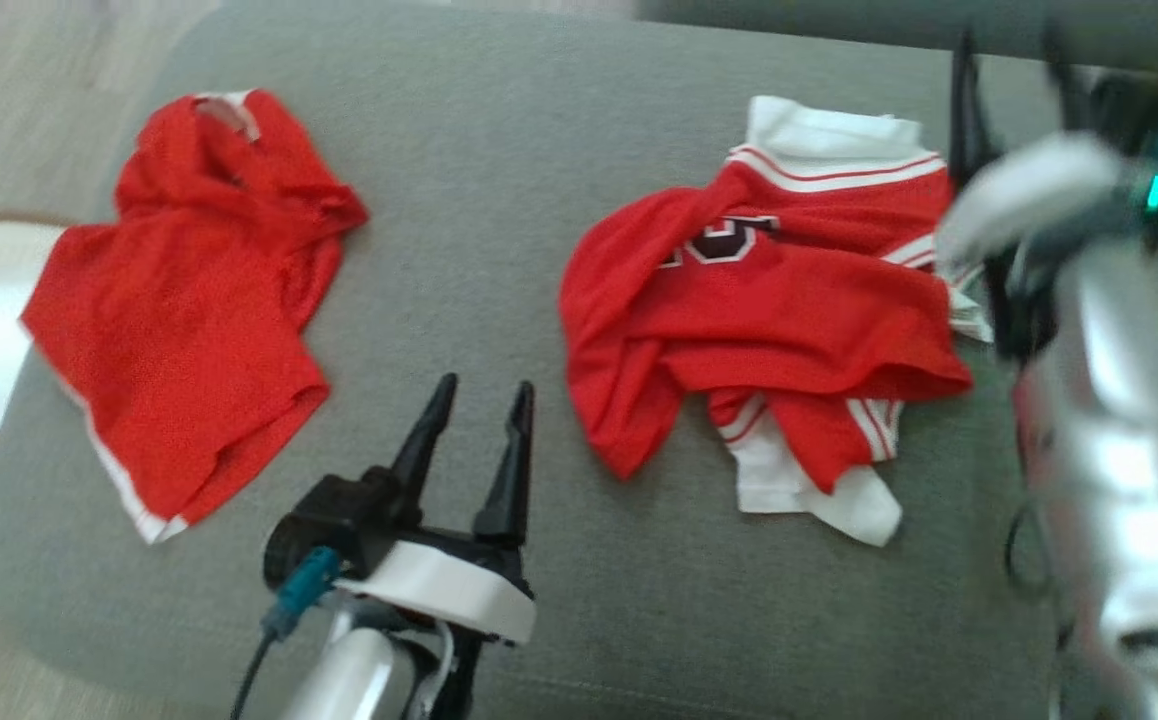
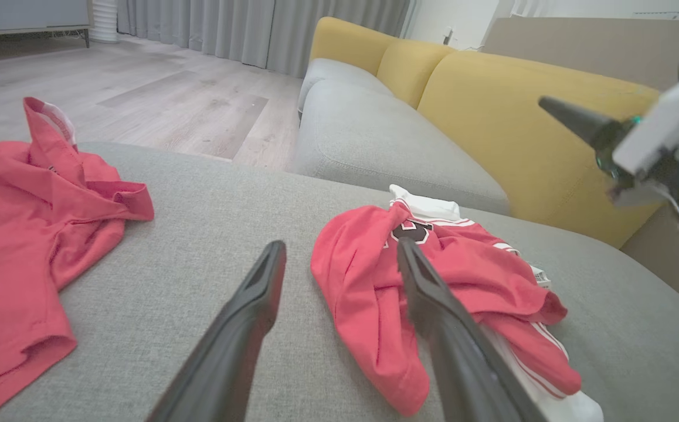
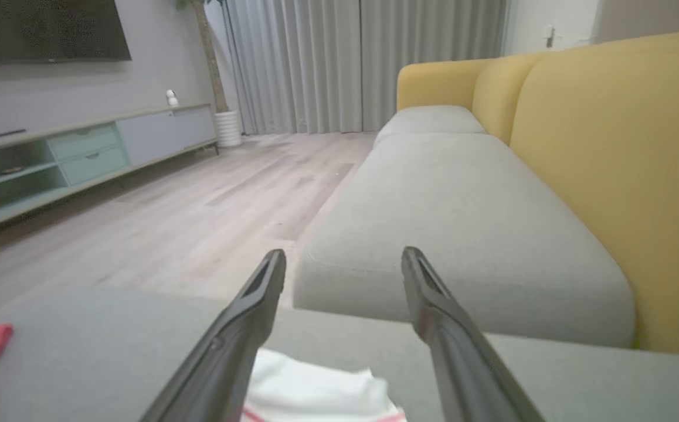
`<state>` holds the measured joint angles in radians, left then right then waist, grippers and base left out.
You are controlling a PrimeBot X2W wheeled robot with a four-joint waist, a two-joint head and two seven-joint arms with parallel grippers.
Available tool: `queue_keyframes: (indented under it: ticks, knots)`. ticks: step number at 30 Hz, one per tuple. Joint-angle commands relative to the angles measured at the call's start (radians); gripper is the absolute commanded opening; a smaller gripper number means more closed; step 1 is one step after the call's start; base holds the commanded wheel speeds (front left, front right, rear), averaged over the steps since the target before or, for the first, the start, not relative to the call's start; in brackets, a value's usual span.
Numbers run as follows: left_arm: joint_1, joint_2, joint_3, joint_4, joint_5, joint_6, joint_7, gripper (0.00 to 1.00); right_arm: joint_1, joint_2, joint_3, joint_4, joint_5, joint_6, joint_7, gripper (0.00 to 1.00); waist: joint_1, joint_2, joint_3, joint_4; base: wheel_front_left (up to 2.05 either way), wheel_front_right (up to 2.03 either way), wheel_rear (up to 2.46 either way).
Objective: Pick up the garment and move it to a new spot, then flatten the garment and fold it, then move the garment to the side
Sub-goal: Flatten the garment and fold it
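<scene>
Red crumpled jersey (image 1: 759, 300) on grey cushion (image 1: 499, 150) between my left tool (image 1: 486, 385) and right tool (image 3: 342, 255), both wide open, empty; a shallow pinch might lift just one layer.

L pincer (image 1: 486, 386), R pincer (image 3: 344, 254): both spread

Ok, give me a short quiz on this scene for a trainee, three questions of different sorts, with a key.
1. True or false: the left gripper is shut on cloth.
2. Multiple choice: the crumpled jersey with the printed number lies on which side of the grey cushion? A, the robot's left. B, the robot's right.
3. Count: how many garments lie on the cushion?
Key: 1 false, the left gripper is open over bare cushion. 2 B. 3 two.
</scene>
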<state>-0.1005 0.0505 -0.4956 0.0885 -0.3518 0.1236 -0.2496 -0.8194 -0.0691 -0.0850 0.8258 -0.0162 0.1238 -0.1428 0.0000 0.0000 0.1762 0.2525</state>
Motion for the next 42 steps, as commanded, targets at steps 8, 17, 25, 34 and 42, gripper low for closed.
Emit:
queue_keyframes:
  ticks: [8,17,25,34,42]
  knots:
    - [0.025,0.000,0.116,-0.031,0.041,-0.010,-0.012,1.00,0.301,0.018,0.129,-0.184,0.065,0.007,0.007,1.00,0.0000,0.0000,-0.040,-0.101,0.00,0.00,0.00]
    - [0.031,0.000,0.133,-0.036,0.041,-0.012,-0.012,1.00,0.588,0.019,0.324,-0.410,0.192,0.007,0.198,1.00,0.0000,0.0000,-0.043,-0.114,0.00,0.00,0.00]
    - [0.035,0.000,0.129,-0.042,0.034,-0.005,-0.012,1.00,0.729,-0.027,0.378,-0.589,0.147,0.007,0.386,1.00,0.0000,0.0000,-0.038,-0.104,0.00,0.00,0.00]
    - [0.032,0.000,0.127,-0.046,0.027,-0.002,-0.012,1.00,0.787,-0.050,0.353,-0.701,0.077,0.007,0.526,1.00,0.0000,0.0000,-0.024,-0.098,0.00,0.00,0.00]
    - [0.013,0.000,0.124,-0.046,0.026,-0.001,-0.012,1.00,0.738,-0.021,0.324,-0.672,0.109,0.007,0.553,0.27,0.0000,0.0000,-0.004,-0.101,0.00,0.00,0.00]
